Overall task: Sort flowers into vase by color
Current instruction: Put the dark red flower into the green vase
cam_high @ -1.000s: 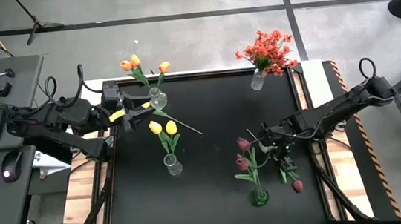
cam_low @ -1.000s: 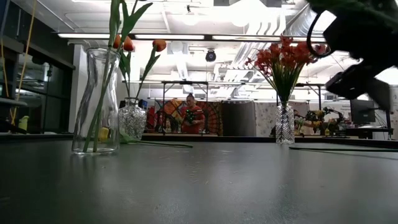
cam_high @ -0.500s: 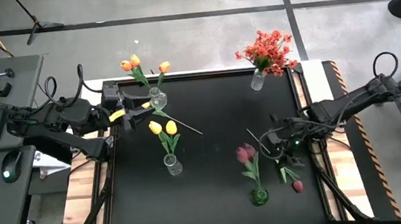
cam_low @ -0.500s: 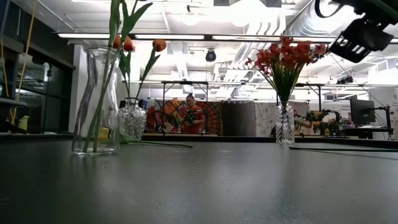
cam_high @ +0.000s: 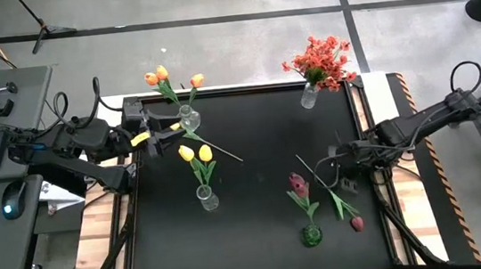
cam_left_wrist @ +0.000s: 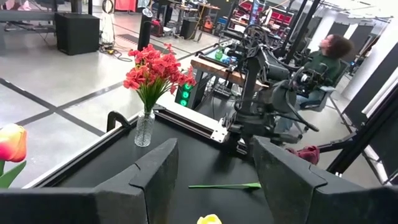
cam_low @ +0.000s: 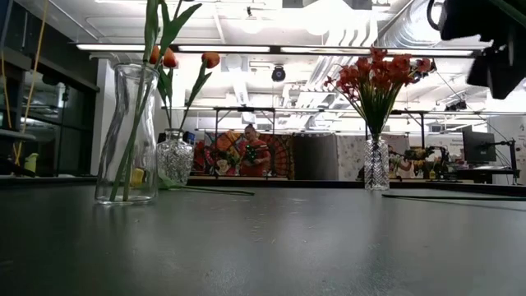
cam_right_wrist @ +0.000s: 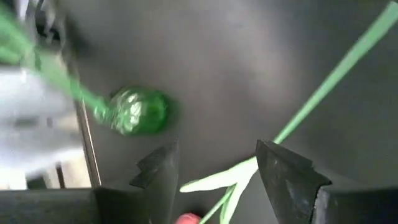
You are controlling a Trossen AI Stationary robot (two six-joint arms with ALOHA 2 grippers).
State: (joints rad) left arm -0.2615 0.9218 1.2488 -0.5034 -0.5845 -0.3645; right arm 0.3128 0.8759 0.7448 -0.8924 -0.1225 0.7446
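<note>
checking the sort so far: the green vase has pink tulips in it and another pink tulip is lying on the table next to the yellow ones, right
Not quite. The green vase does hold pink tulips, but the loose pink tulip lies on the table beside that green vase, under the right gripper, not by the yellow tulips. The high view shows it.

Rt wrist view was motion-blurred: green vase [cam_right_wrist: 138, 111] smeared just beyond the fingers, pink tulip head [cam_right_wrist: 186, 219] cut off by the edge. Low view cropped the tall vase's [cam_low: 126, 136] flower heads and most of the right gripper [cam_low: 485, 41].
</note>
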